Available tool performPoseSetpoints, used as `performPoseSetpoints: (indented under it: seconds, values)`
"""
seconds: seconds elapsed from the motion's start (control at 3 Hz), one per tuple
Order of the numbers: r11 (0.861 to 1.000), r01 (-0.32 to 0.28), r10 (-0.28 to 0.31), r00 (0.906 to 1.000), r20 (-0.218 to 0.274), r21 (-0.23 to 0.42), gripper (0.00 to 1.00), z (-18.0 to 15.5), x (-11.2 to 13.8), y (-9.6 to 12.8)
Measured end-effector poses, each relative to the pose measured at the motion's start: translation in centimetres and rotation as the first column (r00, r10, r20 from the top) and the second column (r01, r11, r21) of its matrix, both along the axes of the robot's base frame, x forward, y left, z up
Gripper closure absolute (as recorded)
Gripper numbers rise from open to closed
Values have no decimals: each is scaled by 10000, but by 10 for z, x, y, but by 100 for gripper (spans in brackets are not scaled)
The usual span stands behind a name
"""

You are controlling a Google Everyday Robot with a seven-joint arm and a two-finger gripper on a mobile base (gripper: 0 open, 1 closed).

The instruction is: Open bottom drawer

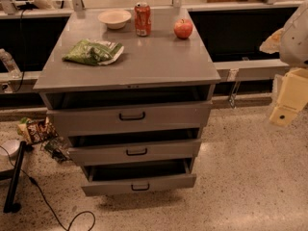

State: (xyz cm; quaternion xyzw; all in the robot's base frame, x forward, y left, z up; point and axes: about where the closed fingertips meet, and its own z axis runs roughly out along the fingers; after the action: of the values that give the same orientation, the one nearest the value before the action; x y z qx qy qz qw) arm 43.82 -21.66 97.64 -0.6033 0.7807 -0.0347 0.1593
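Observation:
The grey cabinet [130, 61] stands in the middle of the camera view with a stack of three drawers. The bottom drawer [110, 186] has a low grey front and a small black bar handle [140, 187]. It stands pulled out, with its dark inside showing above the front panel. The middle drawer [163, 150] and the top drawer [163, 117] also stand partly out. My gripper [285, 110], a pale yellow piece under the white arm [296, 32], hangs at the right edge, well to the right of the cabinet and touching nothing.
On the cabinet top lie a white bowl [114, 19], a red can [142, 19], an apple [183, 28] and a green chip bag [94, 52]. Snack packets [36, 129] lie on the floor at the left, by a black stand [13, 177] and cable [57, 215].

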Motion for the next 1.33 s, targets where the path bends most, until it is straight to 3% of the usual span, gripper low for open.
performPoseSetpoints:
  seconds: [0.33,0.67,1.0,1.33]
  values:
    - [10000,0,0,10000,0,0,0,0,0,0]
    - [9994,-155,165,9994,-317,324,0,-27,9,5]
    - [9946,-398,482,9950,-876,958,0,-76,19,11]
    - [9859,-789,999,9850,-1409,1476,0,-139,33,20]
